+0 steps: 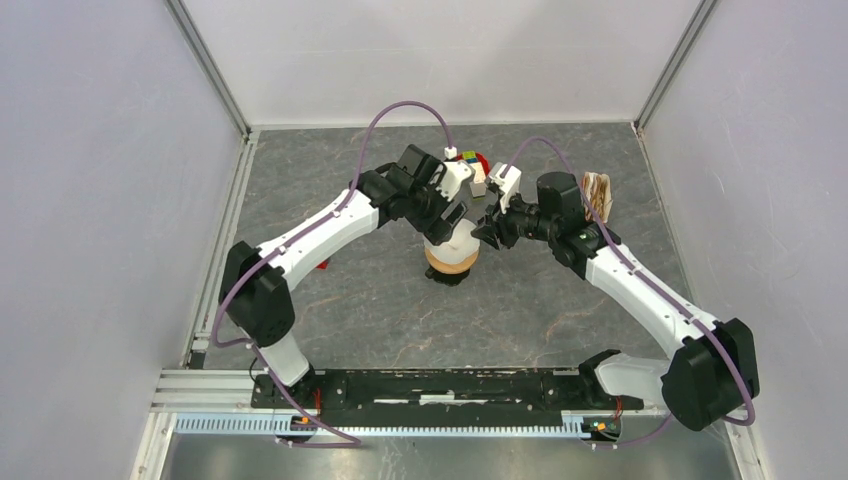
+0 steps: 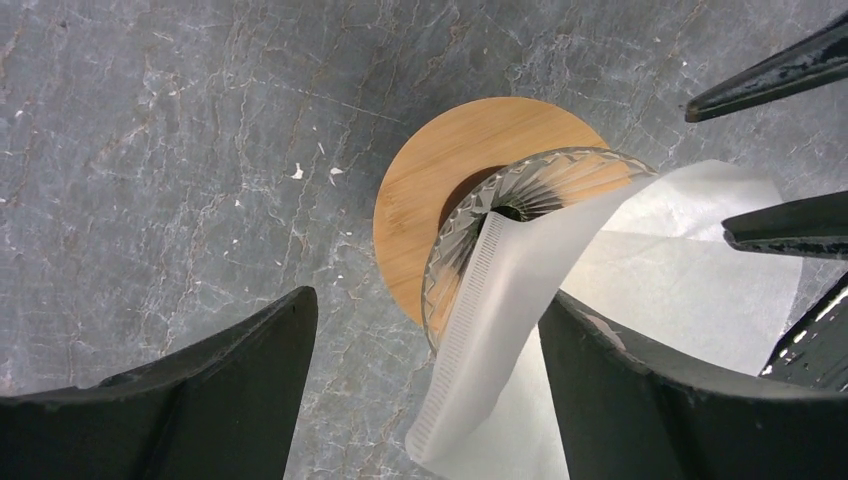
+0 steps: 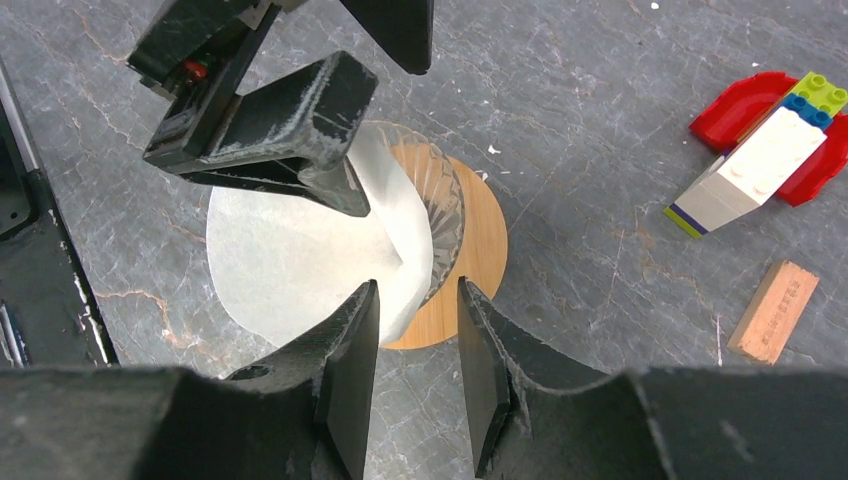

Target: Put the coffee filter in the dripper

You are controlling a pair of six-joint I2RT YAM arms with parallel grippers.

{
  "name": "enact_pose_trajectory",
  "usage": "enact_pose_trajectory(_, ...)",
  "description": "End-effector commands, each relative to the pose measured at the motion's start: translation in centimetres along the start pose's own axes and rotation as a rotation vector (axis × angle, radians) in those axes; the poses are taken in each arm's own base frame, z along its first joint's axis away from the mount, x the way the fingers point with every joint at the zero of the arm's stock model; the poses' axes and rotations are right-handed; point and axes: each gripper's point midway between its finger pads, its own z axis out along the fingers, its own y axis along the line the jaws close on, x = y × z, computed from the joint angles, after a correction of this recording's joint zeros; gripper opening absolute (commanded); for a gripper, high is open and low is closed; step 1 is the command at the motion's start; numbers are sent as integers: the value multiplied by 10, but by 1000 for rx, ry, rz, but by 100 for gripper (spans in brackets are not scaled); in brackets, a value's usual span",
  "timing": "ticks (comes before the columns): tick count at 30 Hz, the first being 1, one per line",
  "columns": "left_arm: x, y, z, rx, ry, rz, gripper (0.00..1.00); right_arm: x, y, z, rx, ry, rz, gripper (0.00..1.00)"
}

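From above, the dripper [image 1: 452, 262] is seen near the table's [image 1: 400, 320] middle. At the left wrist, the left gripper [image 2: 428, 303] is spread wide around the coffee filter [image 2: 520, 290], which is draped half inside the dripper, half over its rim. At the right wrist, the right gripper [image 3: 418, 290] is seen parted at the filter's edge.

No legible text, label, brand, number or sign anywhere. Faint marks along the small wooden block [image 3: 775, 310], too blurred to read.
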Motion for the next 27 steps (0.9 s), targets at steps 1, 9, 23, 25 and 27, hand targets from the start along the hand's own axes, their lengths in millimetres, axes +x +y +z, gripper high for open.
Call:
enact_pose_trajectory(1, -31, 2, -35, -21, -112, 93, 88, -30, 0, -5, 1, -69, -42, 41)
enact_pose_trajectory(9, -34, 3, -44, -38, -145, 107, 97, -34, -2, -4, 1, -69, -42, 41)
enact_pose_trajectory(23, -57, 15, -96, -112, -301, 87, 100, -69, -13, -19, 67, -95, -108, 53)
enact_pose_trajectory(25, -58, 26, -105, -136, -326, 43, 100, -76, -19, -23, 106, -94, -127, 57)
enact_pose_trajectory(27, -58, 37, -114, -151, -350, -7, 100, -83, -24, -27, 133, -91, -136, 60)
